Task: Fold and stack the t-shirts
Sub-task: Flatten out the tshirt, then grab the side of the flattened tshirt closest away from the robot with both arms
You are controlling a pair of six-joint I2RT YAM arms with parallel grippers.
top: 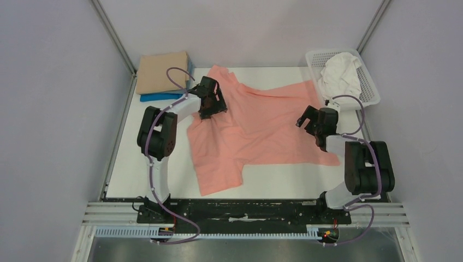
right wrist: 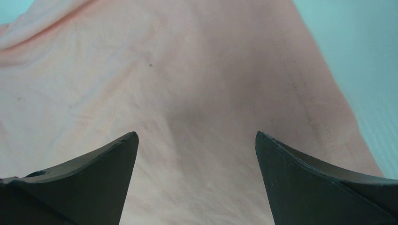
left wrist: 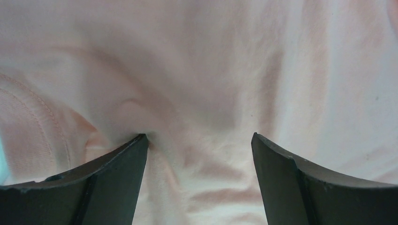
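Evidently wide apart, jaws of left end effector (left wrist: pixel 198 136) and right end effector (right wrist: pixel 196 133) over salmon-pink t-shirt (top: pixel 262 125).

Spread right gripper (right wrist: pixel 196 140), salmon-pink t-shirt (right wrist: pixel 187 79) below

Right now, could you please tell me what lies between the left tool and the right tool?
Only the salmon-pink t-shirt, lying spread out, spans the stretch between the left tool and the right tool; the top external view shows this.

A robotics lab cell: bare grey panels (top: pixel 49 109), aluminium rail (top: pixel 109 213), white table (top: pixel 131 177).
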